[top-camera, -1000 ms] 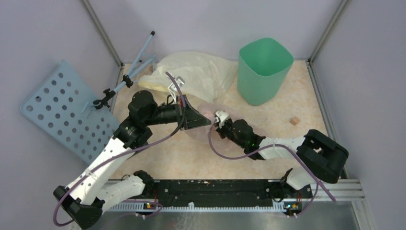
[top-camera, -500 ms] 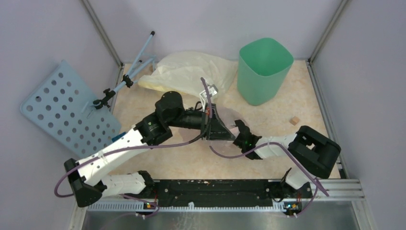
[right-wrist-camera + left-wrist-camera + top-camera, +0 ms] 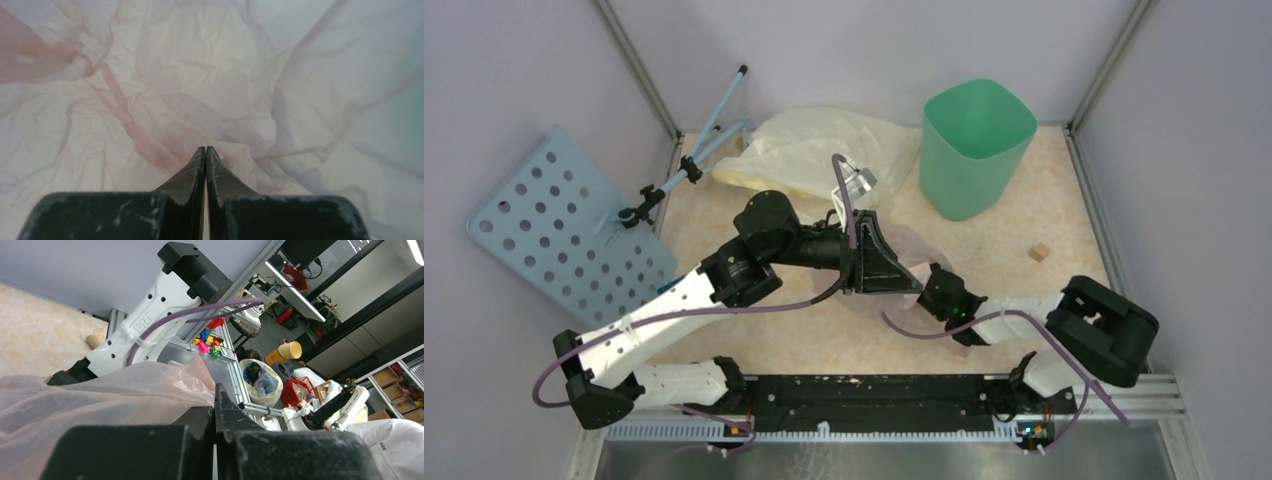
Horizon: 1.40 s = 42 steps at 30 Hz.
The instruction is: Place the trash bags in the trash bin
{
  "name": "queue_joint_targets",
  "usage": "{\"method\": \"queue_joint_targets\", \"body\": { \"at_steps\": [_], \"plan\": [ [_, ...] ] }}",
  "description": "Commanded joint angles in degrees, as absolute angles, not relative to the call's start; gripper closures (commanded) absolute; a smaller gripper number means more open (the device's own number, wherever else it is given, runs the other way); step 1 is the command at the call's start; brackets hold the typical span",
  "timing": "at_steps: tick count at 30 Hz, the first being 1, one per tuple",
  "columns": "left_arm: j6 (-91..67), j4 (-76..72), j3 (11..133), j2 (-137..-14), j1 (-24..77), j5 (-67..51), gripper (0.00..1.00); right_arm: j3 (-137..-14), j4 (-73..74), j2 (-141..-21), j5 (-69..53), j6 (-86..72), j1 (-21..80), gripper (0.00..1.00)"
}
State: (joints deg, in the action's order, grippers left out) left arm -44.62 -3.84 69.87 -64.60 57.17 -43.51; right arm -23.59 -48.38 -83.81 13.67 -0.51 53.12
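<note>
White perforated arm links, black joint housings, looping purple cables, scuffed matte-black right claw, black base rail

Pink bag (mostly under arms)

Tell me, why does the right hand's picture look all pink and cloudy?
Right wrist view: the thin pink bag fills the lens, light glowing through its wrinkles; only the shut right gripper looks crisp. Top view: even light, nothing blurred.

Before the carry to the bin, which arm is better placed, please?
Probably right: left gripper and right gripper pinch the pink bag, but the green bin stands on the right arm's side.
</note>
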Motion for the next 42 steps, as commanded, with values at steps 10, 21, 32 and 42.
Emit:
{"method": "queue_joint_targets", "body": {
  "at_steps": [10,21,32,42],
  "plan": [
    [-44.4,-8.0,71.8,-68.3,57.7,-42.4,1.0,-26.7,-46.8,-72.6,4.5,2.7,55.5,1.0],
    [-42.4,-2.9,83.1,-65.1,57.7,-44.6,1.0,-27.6,-45.8,-84.3,15.9,-3.9,54.2,1.0],
    [-36.3,9.7,85.6,-58.0,57.7,-36.3,1.0,-33.3,-17.7,-79.5,44.5,-13.8,53.4,1.0],
    [-30.9,15.5,82.0,-56.6,57.7,-30.4,1.0,-30.3,-15.9,-68.1,42.1,-13.8,53.4,1.0]
  ]
}}
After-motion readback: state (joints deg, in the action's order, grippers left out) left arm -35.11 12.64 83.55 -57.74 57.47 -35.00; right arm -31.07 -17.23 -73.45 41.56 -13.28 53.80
